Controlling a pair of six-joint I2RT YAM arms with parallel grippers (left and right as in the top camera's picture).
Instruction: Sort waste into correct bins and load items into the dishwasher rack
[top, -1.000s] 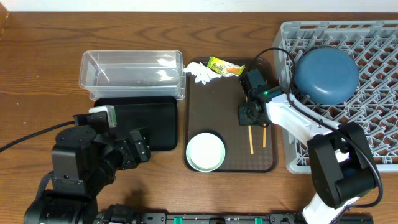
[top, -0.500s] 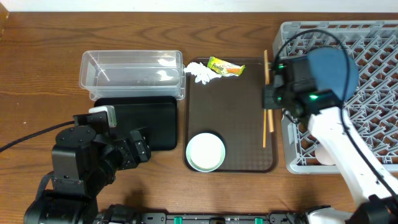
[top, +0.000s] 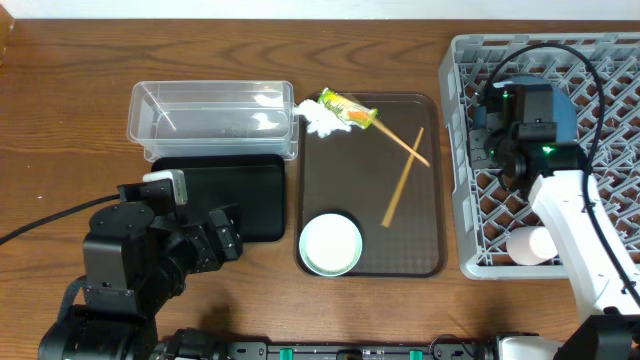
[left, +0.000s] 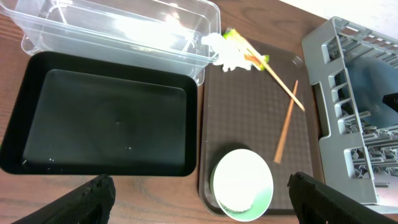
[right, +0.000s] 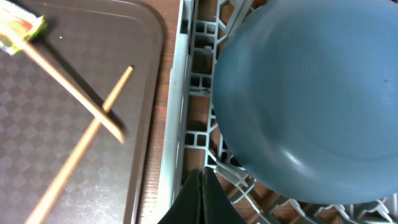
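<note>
Two wooden chopsticks (top: 404, 178) lie crossed on the brown serving tray (top: 370, 250); they also show in the left wrist view (left: 285, 127) and the right wrist view (right: 78, 157). One chopstick's tip touches the snack wrapper (top: 347, 107) beside the white tissue (top: 319, 120). A mint bowl (top: 331, 243) sits at the tray's front. My right gripper (right: 200, 194) is shut and empty over the left edge of the grey rack (top: 590, 190), next to the blue bowl (right: 311, 93). A pale pink cup (top: 530, 243) lies in the rack. My left gripper (left: 202, 205) is open over the black tray.
The clear tub (top: 212, 118) and the black tray (top: 225, 195) stand left of the serving tray. The right arm's cable loops over the rack's back. Bare wooden table (top: 70, 120) lies to the far left.
The right gripper carried the chopsticks toward the rack, then lost them. They now lie crossed on the serving tray. The gripper moved right over the rack, and the wrapper shifted slightly.
</note>
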